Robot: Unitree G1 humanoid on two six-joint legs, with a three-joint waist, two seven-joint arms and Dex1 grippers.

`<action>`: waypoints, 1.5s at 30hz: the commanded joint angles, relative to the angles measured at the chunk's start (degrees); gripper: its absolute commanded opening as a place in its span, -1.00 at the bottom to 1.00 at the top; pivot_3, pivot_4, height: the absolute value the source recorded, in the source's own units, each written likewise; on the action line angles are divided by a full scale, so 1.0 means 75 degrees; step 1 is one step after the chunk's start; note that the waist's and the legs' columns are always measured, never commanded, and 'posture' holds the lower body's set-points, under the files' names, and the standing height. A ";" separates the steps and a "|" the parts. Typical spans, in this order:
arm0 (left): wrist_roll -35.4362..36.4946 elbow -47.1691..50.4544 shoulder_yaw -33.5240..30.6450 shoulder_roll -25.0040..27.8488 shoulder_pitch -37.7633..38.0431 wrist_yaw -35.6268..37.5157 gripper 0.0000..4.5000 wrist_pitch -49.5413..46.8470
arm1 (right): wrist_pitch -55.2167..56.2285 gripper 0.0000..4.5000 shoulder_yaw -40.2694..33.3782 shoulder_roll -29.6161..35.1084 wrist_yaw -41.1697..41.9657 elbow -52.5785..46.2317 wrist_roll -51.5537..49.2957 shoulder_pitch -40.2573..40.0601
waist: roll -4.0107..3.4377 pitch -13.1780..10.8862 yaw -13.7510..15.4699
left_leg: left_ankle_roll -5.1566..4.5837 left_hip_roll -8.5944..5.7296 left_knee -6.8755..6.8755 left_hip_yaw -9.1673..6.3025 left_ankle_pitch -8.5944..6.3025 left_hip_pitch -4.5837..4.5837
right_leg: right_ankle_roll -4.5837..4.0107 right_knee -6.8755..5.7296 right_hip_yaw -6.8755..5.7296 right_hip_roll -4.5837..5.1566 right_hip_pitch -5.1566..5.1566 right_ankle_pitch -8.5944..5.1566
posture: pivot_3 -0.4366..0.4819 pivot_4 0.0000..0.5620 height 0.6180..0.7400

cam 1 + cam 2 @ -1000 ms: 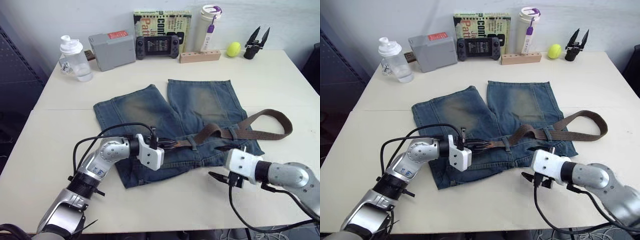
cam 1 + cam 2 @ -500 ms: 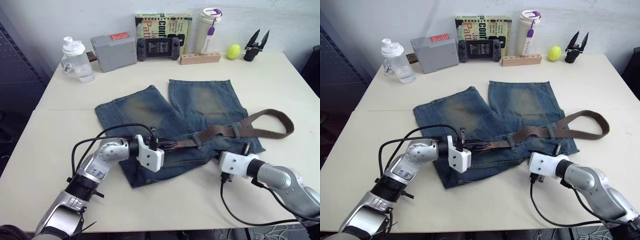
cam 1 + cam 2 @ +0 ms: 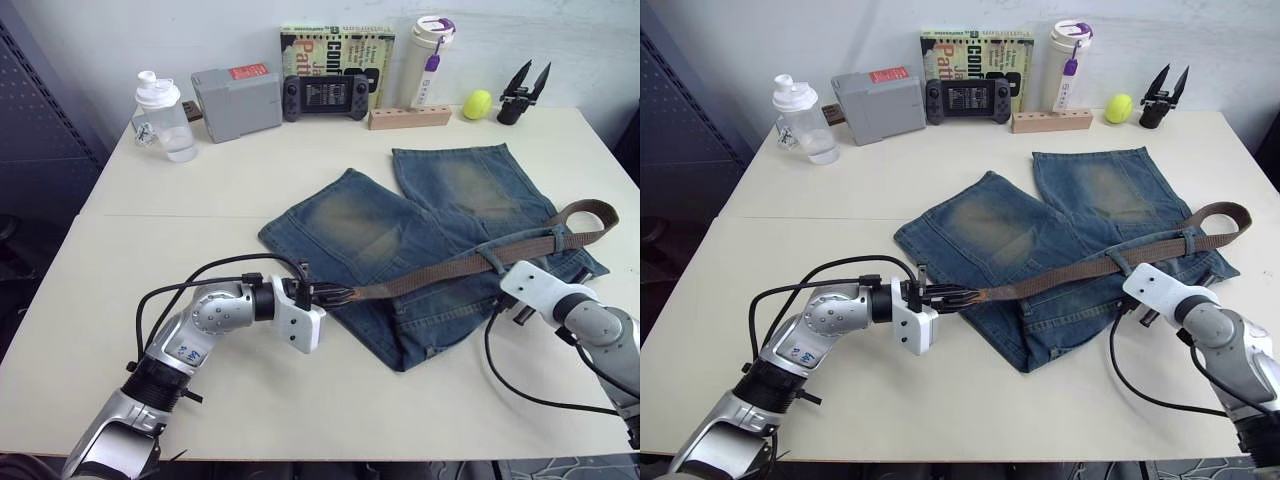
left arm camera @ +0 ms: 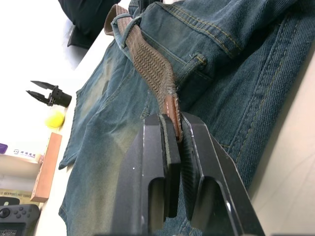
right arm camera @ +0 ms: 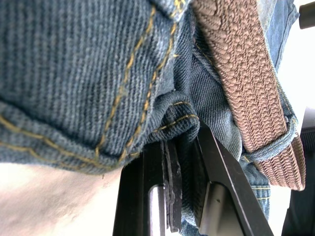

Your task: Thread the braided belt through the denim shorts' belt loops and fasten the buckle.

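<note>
The faded denim shorts (image 3: 370, 225) lie slanted across the table's right half. The braided belt (image 3: 440, 270) runs taut along their waistband, passes under a belt loop (image 3: 1118, 262) and curls into a bend (image 3: 598, 210) at the far right. My left gripper (image 3: 330, 295) is shut on the belt's smooth tan tip (image 4: 171, 105), just off the shorts' left corner. My right gripper (image 3: 505, 308) is shut on a fold of the shorts' edge (image 5: 172, 118), right beside the belt (image 5: 236, 73). The buckle is hidden.
Along the table's back edge stand a clear shaker bottle (image 3: 165, 118), a grey box (image 3: 237, 100), a game controller (image 3: 325, 97), a book (image 3: 338, 45), a wooden block (image 3: 410, 117), a tumbler (image 3: 428, 55), a yellow ball (image 3: 477, 103) and a black spare gripper (image 3: 520, 90).
My right gripper went from open beside the shorts to shut on their edge. The shorts have slid right and turned, and the belt now runs straighter. The left gripper kept its hold on the tip.
</note>
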State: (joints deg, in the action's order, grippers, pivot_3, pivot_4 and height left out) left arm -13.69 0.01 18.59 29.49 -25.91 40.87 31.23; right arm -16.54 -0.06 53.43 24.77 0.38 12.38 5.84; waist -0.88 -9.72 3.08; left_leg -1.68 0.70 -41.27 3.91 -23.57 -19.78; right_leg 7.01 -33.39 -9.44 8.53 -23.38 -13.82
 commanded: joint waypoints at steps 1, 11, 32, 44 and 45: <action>-0.0003 0.0214 -0.0159 0.0050 -0.0033 -0.0161 -1.00 0.0078 | -0.0474 -0.98 -0.0009 -0.0193 0.0544 -0.0268 -0.0237 -0.0260 | 0.0000 0.0000 -0.0005 | 0.0000 0.0000 0.0000 0.0000 0.0000 0.0000 | 0.0000 0.0000 0.0000 -0.0001 0.0000 0.0000 | -0.05 -0.47 0.70; -0.0225 0.0251 -0.0270 0.0070 -0.0051 -0.0540 -1.00 0.0323 | -0.2263 0.30 -0.1924 0.0584 0.2651 -0.2052 -0.2127 -0.0760 | -0.0013 -0.0006 -0.0033 | 0.0001 0.0000 0.0007 -0.0002 0.0000 0.0006 | -0.0001 0.0002 0.0012 -0.0009 -0.0003 -0.0001 | -0.05 -0.47 0.70; -0.0670 0.0109 -0.0353 0.0019 -0.0271 -0.1216 -1.00 0.0942 | -1.0032 0.98 -0.5227 -0.5411 -0.1978 -0.2877 -1.1725 0.2015 | -0.0037 -0.0029 -0.0076 | -0.0001 -0.0017 -0.0011 -0.0033 -0.0001 -0.0047 | -0.0002 -0.0026 0.0015 0.0000 -0.0054 0.0000 | -0.05 -0.47 0.70; -0.0848 0.0019 -0.0449 0.0110 -0.0347 -0.1350 -1.00 0.0925 | -0.5637 0.98 -0.3113 -0.5043 -0.6932 -0.2947 -1.6717 0.0473 | -0.0066 -0.0033 -0.0279 | 0.0012 -0.0009 0.0021 0.0002 0.0005 -0.0043 | -0.0007 -0.0016 0.0006 -0.0019 -0.0060 -0.0004 | -0.05 -0.47 0.70; -0.0914 -0.0008 -0.0472 0.0132 -0.0358 -0.1398 -1.00 0.0933 | -0.5493 0.98 -0.3098 -0.5001 -0.6818 -0.3075 -1.6717 0.0394 | -0.0066 -0.0033 -0.0271 | 0.0012 -0.0008 0.0021 0.0004 0.0005 -0.0044 | -0.0007 -0.0015 0.0009 -0.0018 -0.0061 -0.0004 | -0.05 -0.47 0.70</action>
State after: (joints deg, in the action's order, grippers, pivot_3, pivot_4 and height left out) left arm -19.50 -0.74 16.72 30.04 -27.49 32.15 37.51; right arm -60.31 -23.61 15.02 -28.31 -18.49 -110.82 9.62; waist -1.38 -9.97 1.05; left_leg -1.59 0.64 -41.12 3.95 -23.53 -20.12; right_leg 6.96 -33.50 -9.36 8.39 -23.84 -13.85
